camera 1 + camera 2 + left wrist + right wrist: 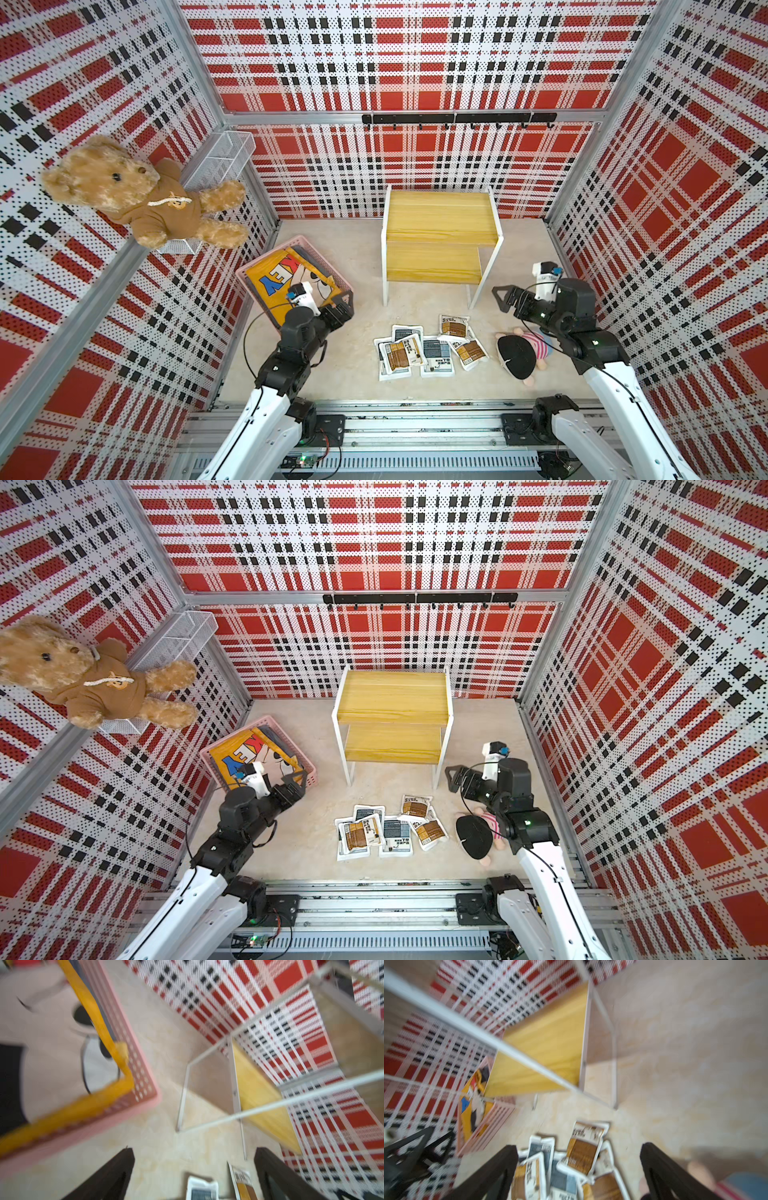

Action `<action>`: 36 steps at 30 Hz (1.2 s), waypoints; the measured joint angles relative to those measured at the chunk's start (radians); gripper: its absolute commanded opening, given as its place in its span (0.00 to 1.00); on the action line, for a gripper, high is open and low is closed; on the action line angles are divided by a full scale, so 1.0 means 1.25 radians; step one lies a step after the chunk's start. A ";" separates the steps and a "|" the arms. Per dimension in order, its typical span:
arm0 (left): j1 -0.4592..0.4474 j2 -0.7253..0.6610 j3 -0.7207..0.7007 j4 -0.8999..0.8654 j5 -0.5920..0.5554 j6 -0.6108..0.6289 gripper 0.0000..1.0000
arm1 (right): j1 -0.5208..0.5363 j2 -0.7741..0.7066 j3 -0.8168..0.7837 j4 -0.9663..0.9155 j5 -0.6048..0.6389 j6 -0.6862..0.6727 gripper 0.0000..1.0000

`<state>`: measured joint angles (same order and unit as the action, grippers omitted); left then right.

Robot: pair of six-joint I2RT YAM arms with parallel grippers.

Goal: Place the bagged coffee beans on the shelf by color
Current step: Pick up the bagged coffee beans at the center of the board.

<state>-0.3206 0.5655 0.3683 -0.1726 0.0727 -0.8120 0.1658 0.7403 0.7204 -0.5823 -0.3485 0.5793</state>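
The bagged coffee beans (428,349) (390,829) lie in a loose overlapping pile on the floor in front of the shelf (440,216) (392,696), some with brown-orange panels and some with dark grey ones. Both yellowish boards of the shelf are bare. My left gripper (347,307) (193,1150) hovers open by the pink basket's near corner, to the left of the pile. In the left wrist view a grey bag (202,1188) and a brown bag (242,1184) show between its jaws. My right gripper (498,299) (578,1146) hovers open to the right of the shelf's front leg, pointing over the pile (585,1147).
A pink lattice basket (268,252) holding a folded yellow cartoon cloth (266,270) stands left of the shelf. A doll with black hair (519,353) lies right of the pile, under my right arm. A teddy bear (124,191) sits in a wire basket (224,158) on the left wall.
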 measured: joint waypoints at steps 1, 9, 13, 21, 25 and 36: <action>-0.023 -0.016 -0.012 -0.014 0.009 -0.011 0.97 | 0.030 -0.009 -0.014 -0.018 -0.009 0.017 1.00; -0.216 -0.021 -0.027 -0.044 -0.002 -0.067 0.99 | 0.301 -0.037 -0.127 -0.058 -0.008 0.172 1.00; -0.309 0.046 -0.026 -0.031 -0.053 -0.061 1.00 | 0.405 0.012 -0.172 -0.016 0.005 0.243 1.00; -0.345 0.192 0.006 0.013 -0.107 -0.012 0.99 | 0.521 0.214 -0.153 0.104 0.007 0.292 1.00; -0.345 0.261 0.033 0.041 -0.110 0.029 0.99 | 0.538 0.282 -0.136 0.142 0.000 0.301 1.00; -0.266 0.358 0.049 0.066 -0.042 0.114 0.99 | 0.631 0.431 -0.024 0.226 -0.016 0.311 1.00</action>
<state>-0.6537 1.0126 0.4294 -0.0906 0.0204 -0.6701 0.9546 1.2785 0.6907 -0.3004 -0.3691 0.9676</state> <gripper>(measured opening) 0.992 0.996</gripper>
